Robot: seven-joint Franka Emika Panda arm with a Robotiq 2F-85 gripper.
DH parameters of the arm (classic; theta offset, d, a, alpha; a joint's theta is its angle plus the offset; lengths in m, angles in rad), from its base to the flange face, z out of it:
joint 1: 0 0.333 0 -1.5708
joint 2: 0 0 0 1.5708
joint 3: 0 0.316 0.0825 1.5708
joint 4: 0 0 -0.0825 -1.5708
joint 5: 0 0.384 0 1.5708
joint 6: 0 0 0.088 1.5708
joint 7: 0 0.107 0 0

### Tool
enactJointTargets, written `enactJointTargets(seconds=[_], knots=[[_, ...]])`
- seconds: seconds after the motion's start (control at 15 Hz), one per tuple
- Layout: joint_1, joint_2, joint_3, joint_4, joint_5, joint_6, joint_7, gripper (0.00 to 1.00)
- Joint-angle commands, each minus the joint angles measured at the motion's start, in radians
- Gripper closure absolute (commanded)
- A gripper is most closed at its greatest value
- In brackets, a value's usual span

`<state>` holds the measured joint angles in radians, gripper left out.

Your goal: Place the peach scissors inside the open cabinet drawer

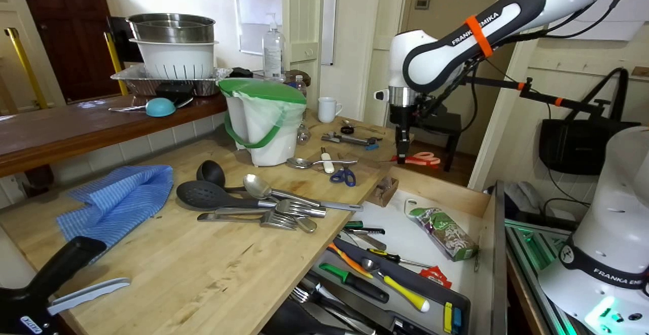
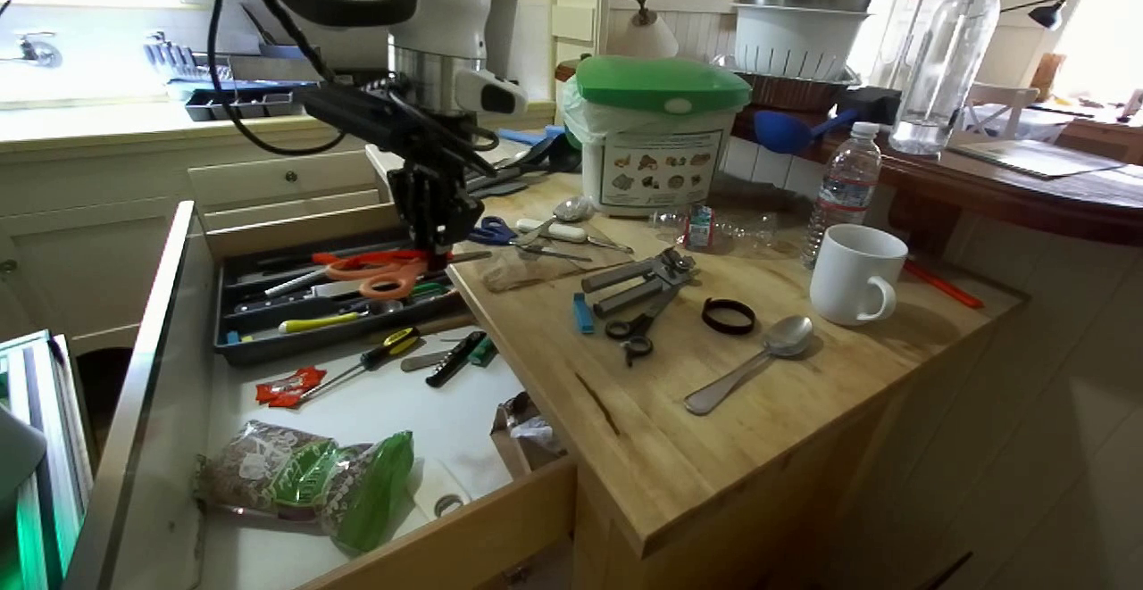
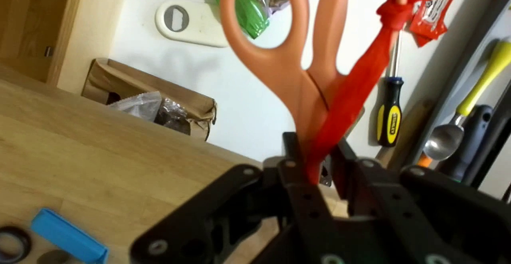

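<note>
Nearest the camera on the wrist are the fingers (image 3: 297, 184), closed on the peach scissors (image 3: 285, 78), with a red strip (image 3: 359, 80) pinched alongside and knotted at one handle. The scissors are held in the air over the open drawer (image 3: 247, 104), handles pointing away from the counter (image 3: 119, 156), seen in the wrist view between a cardboard box (image 3: 131, 78) and a screwdriver (image 3: 389, 114); the fingers themselves appear close to the counter edge. Step in hand, as judged: placement, with the carry largely complete and release not yet made. The next move would call for a shift clear of that edge, a descent to the drawer floor, then parting of the fingers so that scissors and strip drop together. Limits of inspection: the blades cannot be made out at the grip; the handles run off the top of the wrist view; height above the drawer cannot be established; in both exterior views the fingers show small and dark.
</note>
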<state>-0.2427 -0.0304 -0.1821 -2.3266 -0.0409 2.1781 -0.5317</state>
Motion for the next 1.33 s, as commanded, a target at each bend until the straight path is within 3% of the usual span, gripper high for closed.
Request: enactJointTargets(seconds=[0.0,0.47,0.67,0.87,1.27], knots=[[0.042,-0.120,0.005,-0.161,-0.056,0.097,-0.101,0.94],[0.143,-0.227,0.004,-0.351,-0.013,0.291,-0.352,0.94],[0.174,-0.246,-0.012,-0.382,0.023,0.311,-0.434,0.94],[0.167,-0.166,-0.032,-0.319,0.060,0.219,-0.408,0.94],[0.120,-0.063,-0.022,-0.252,0.003,0.104,-0.268,0.94]])
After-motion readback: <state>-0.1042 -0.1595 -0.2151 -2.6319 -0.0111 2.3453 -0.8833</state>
